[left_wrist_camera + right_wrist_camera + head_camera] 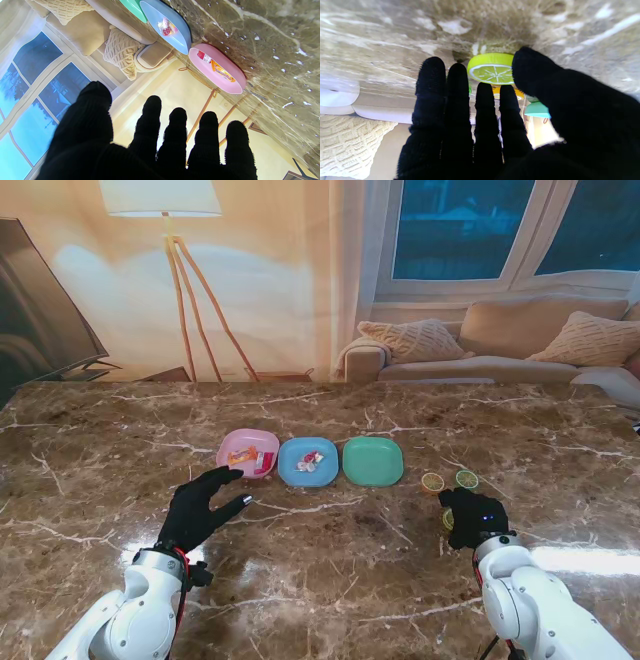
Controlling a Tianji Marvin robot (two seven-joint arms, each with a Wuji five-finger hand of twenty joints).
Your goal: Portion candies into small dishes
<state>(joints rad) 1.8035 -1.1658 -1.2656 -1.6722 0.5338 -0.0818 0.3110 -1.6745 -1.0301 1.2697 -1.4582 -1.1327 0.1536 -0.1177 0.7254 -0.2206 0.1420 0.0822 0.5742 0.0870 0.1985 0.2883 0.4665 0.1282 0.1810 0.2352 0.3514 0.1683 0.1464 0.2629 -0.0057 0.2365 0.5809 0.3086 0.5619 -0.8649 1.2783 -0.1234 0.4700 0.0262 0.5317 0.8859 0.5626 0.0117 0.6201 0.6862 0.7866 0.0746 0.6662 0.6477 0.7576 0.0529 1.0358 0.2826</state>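
My right hand (520, 130) fills the lower frame, black-gloved, fingers (431, 82) spread and holding nothing. At upper centre a lime-slice candy (490, 68) lies on the marble counter (382, 37), just beside my thumb. Behind it peek an orange slice candy (497, 91) and a teal dish (537, 110).

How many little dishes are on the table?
3, side by side in a row: a pink dish on the left, a blue dish in the middle, and a green dish on the right.
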